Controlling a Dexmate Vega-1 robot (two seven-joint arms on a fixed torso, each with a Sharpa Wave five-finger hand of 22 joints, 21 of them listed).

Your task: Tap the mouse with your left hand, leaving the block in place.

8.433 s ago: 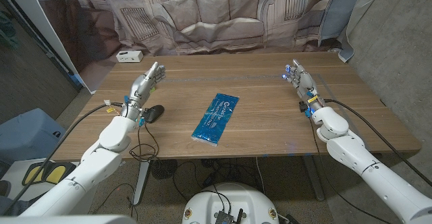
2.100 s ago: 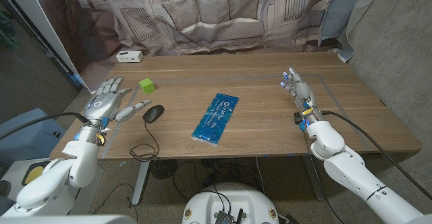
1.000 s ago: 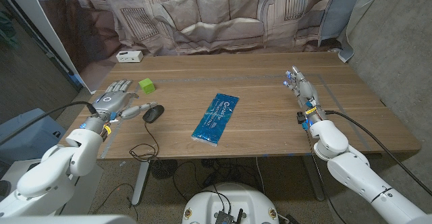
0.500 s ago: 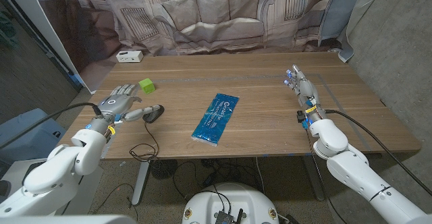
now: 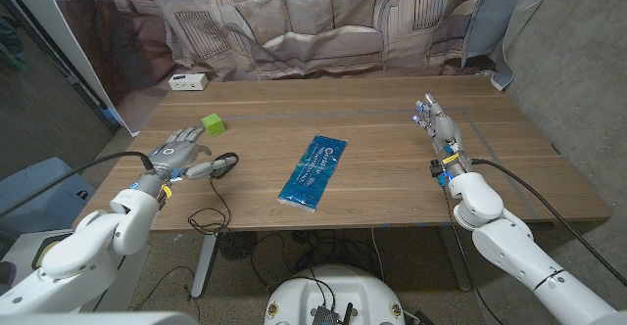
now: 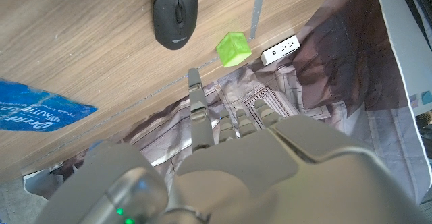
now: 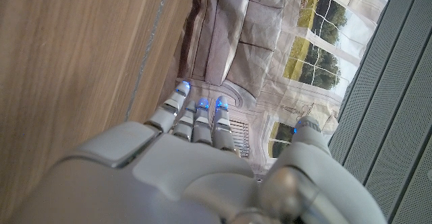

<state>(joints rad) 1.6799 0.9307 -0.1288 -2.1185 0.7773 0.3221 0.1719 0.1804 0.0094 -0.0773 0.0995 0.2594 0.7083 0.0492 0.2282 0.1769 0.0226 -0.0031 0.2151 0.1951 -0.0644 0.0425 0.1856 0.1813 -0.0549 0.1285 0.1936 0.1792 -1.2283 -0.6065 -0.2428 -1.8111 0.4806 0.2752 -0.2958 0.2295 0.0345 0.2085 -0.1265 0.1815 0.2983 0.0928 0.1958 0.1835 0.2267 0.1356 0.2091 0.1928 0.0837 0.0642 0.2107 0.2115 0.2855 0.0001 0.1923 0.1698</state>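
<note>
Two hands at mid-frame, left hand (image 5: 179, 152) spread, fingers (image 5: 203, 167) over the black mouse (image 5: 226, 160). Green block (image 5: 212, 123) just above. Right hand (image 5: 437, 123) empty, fingers straight

The left hand (image 6: 223, 163) reaches spread fingers (image 6: 196, 106) toward the black mouse (image 6: 174, 14) beside the green block (image 6: 233, 48).

Left hand (image 5: 179, 155) now sits just beside the mouse (image 5: 225, 162), on its side away from the blue pack (image 5: 313, 172), fingers spread and reaching toward the mouse; 2.1 s ago it was further off from the mouse, near the surface's (image 5: 392, 119) edge, and 8.4 s ago it stood upright over the green block's (image 5: 212, 123) spot, hiding the block. Left arm comes in lower than before. Right hand (image 5: 437, 124) has turned slightly from its 8.4 s pose.
</note>
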